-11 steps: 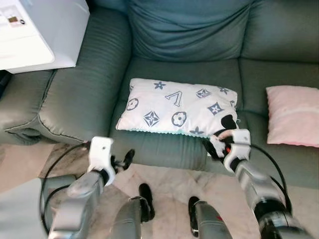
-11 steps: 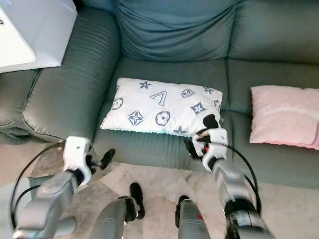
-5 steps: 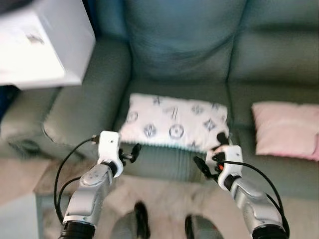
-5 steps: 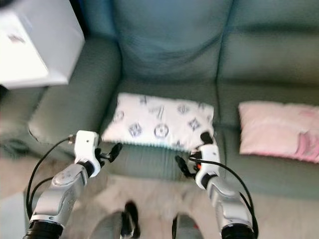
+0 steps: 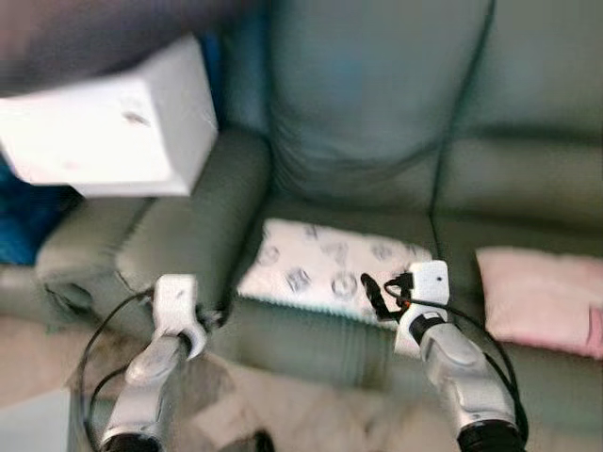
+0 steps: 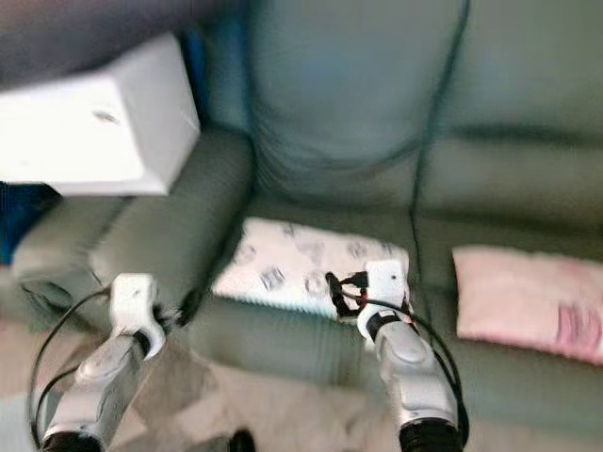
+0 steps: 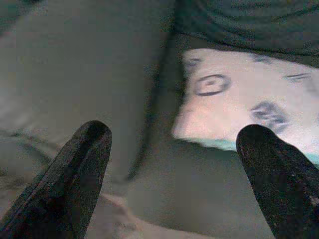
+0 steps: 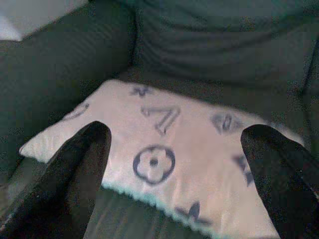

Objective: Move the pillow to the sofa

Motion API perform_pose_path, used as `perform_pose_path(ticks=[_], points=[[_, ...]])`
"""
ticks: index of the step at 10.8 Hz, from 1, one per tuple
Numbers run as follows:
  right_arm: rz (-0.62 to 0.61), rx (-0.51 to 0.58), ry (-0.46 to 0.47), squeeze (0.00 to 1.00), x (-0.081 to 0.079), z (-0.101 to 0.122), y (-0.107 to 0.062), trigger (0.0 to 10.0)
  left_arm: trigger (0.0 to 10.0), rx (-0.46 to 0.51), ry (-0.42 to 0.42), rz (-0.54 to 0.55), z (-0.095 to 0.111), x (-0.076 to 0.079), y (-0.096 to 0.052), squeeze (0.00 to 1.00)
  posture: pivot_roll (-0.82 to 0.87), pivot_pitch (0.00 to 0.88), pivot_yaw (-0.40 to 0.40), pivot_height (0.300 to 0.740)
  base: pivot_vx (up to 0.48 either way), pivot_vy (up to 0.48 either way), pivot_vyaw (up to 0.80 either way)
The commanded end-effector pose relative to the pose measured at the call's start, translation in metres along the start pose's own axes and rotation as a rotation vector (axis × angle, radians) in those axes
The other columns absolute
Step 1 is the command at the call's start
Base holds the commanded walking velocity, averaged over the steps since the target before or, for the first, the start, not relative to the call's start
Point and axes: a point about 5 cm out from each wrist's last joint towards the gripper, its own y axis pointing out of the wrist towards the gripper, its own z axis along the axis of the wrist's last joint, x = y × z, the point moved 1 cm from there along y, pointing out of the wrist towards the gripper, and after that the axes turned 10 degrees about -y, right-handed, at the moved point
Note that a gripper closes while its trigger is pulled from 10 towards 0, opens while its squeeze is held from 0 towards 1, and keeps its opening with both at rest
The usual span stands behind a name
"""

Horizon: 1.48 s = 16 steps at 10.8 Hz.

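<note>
White box point(image 5: 113, 132) sits over the green sofa point(image 5: 377, 122) armrest; left gripper point(image 7: 174, 164) hangs with fingers spread before the seat; white patterned pillow point(image 5: 330, 268) lies on the cushion; right gripper point(image 8: 174, 169), fingers apart, hovers above its front edge; pink pillow point(image 5: 542, 297) farthest right.

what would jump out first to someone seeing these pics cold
First, the white patterned pillow lying on the seat of the green sofa, by its left armrest. Next, the two silver arms reaching toward it: the right tool open at the pillow's front edge, the left tool open near the pillow's corner. A pink pillow sits on the next seat to the right, and a white box stands past the armrest.
</note>
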Motion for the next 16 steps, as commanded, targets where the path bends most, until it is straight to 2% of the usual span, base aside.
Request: perform_pose_path(ticks=[1, 2, 3, 4, 5, 6, 7, 8, 9, 10, 11, 14, 16], points=[[-0.003, -0.009, -0.028, 0.0, -0.001, -0.003, 0.001, 10.0, 10.0, -0.024, 0.053, 0.053, -0.01, -0.014, 0.0, 0.0, -0.21, 0.0, 0.038, 0.74, 0.0, 0.0, 0.0], [-0.064, -0.028, -0.017, 0.0, 0.012, -0.008, 0.002, 10.0, 10.0, -0.07, 0.075, 0.099, -0.023, -0.026, -0.002, 0.0, -0.22, 0.0, 0.034, 0.74, 0.0, 0.0, 0.0], [-0.108, -0.076, -0.062, 0.0, 0.026, -0.02, 0.0, 10.0, 10.0, -0.115, 0.079, 0.129, -0.034, -0.034, -0.003, 0.0, -0.21, 0.0, 0.031, 0.74, 0.0, 0.0, 0.0], [-0.15, -0.147, -0.057, 0.0, 0.037, -0.039, -0.007, 10.0, 10.0, -0.173, 0.102, 0.142, -0.044, -0.038, -0.006, 0.0, -0.21, 0.0, 0.028, 0.74, 0.0, 0.0, 0.0], [-0.202, -0.283, -0.063, 0.0, 0.047, -0.072, -0.024, 10.0, 10.0, -0.242, 0.17, 0.175, -0.059, -0.046, -0.012, 0.0, -0.22, 0.0, 0.028, 0.74, 0.0, 0.0, 0.0], [-0.206, -0.296, -0.063, 0.0, 0.047, -0.076, -0.026, 10.0, 10.0, -0.248, 0.17, 0.182, -0.06, -0.047, -0.013, 0.0, -0.22, 0.0, 0.026, 0.74, 0.0, 0.0, 0.0], [-0.195, -0.41, -0.078, 0.0, 0.043, -0.101, -0.041, 10.0, 10.0, -0.332, 0.118, 0.223, -0.075, -0.053, -0.02, 0.0, -0.23, 0.0, 0.024, 0.74, 0.0, 0.0, 0.0], [-0.194, -0.562, -0.038, 0.0, 0.036, -0.13, -0.06, 10.0, 10.0, -0.466, 0.006, 0.286, -0.101, -0.059, -0.036, 0.0, -0.22, 0.0, 0.019, 0.74, 0.0, 0.0, 0.0], [-0.168, -0.646, -0.025, 0.0, 0.029, -0.144, -0.07, 10.0, 10.0, -0.566, 0.011, 0.304, -0.118, -0.061, -0.049, 0.0, -0.22, 0.0, 0.016, 0.74, 0.0, 0.0, 0.0], [-0.081, -0.724, -0.046, 0.0, 0.019, -0.155, -0.079, 10.0, 10.0, -0.676, 0.057, 0.287, -0.136, -0.058, -0.061, 0.0, -0.22, 0.0, 0.012, 0.74, 0.0, 0.0, 0.0], [-0.046, -0.739, -0.058, 0.0, 0.018, -0.157, -0.081, 10.0, 10.0, -0.677, 0.012, 0.308, -0.137, -0.057, -0.062, 0.0, -0.21, 0.0, 0.007, 0.74, 0.0, 0.0, 0.0], [-0.028, -0.81, -0.072, 0.0, 0.025, -0.168, -0.096, 10.0, 10.0, -0.661, 0.031, 0.354, -0.129, -0.065, -0.058, 0.0, -0.21, 0.0, 0.005, 0.74, 0.0, 0.0, 0.0], [-0.004, -0.842, -0.102, 0.0, 0.021, -0.173, -0.101, 10.0, 10.0, -0.668, 0.037, 0.35, -0.128, -0.065, -0.057, 0.0, -0.21, 0.0, 0.009, 0.74, 0.0, 0.0, 0.0]])
